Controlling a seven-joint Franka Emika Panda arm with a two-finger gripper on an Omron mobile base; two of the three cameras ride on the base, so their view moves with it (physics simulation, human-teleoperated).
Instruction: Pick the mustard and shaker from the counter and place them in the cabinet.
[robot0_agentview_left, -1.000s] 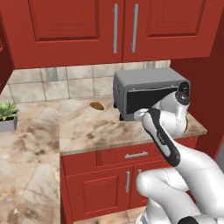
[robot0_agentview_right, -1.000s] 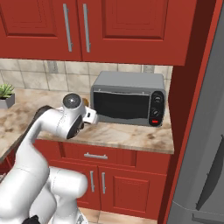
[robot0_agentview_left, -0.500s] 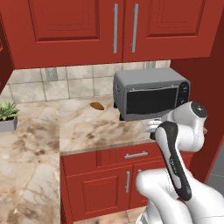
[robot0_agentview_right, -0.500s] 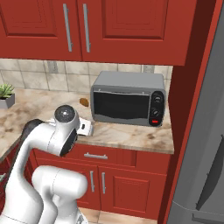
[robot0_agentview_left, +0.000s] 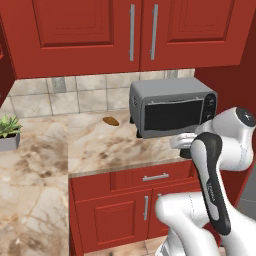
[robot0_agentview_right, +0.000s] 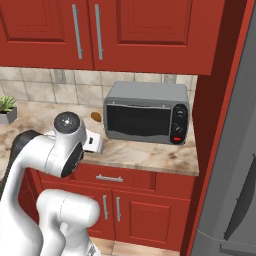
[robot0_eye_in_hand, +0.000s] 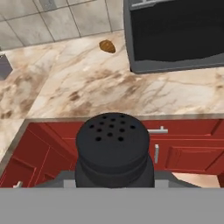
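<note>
the shaker (robot0_eye_in_hand: 113, 151) is sitting in the gripper (robot0_eye_in_hand: 114, 181), which is clamping it by its body, perforated top facing the hand camera. beyond the gripper, the table (robot0_eye_in_hand: 87, 94) is spreading out with its red drawer fronts below the edge. farther past it, a small brown lump (robot0_eye_in_hand: 107, 46) is lying on the table, just beside the grey toaster oven (robot0_eye_in_hand: 175, 35) by the tiled wall.

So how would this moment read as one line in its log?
tool: shut on shaker | shaker: off the counter | nearby: toaster oven
</note>
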